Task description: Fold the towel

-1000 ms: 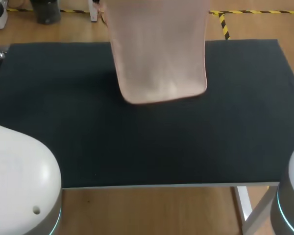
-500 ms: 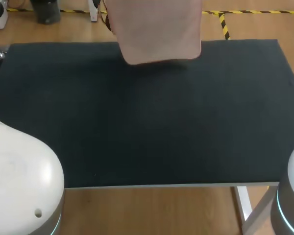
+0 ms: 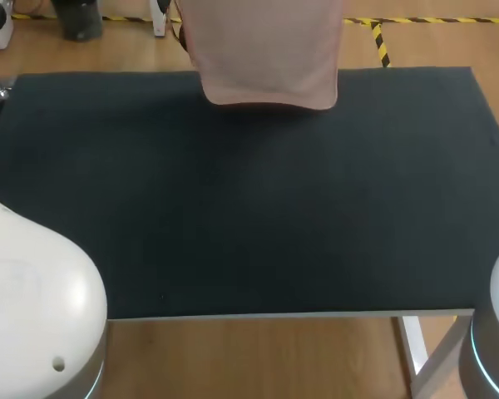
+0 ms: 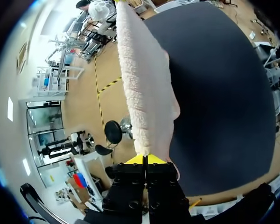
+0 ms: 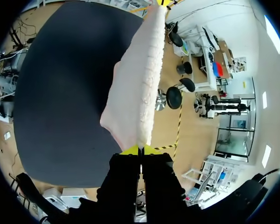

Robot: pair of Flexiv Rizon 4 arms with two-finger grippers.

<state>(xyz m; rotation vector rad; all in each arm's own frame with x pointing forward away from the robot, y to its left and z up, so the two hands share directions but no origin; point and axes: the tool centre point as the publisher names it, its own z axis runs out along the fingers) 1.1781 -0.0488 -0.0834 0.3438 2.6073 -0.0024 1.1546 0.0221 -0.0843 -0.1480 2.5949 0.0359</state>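
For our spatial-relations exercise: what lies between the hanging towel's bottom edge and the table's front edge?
Only bare black table surface lies between the towel and the front edge, as the head view shows.

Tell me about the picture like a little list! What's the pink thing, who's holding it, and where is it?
thing: pink towel
held by: left gripper and right gripper, one at each end of its upper edge
grippers: both shut on the towel
where: up in the air, over the far side of the black table
how it hangs: stretched between the two grippers, bottom edge loose
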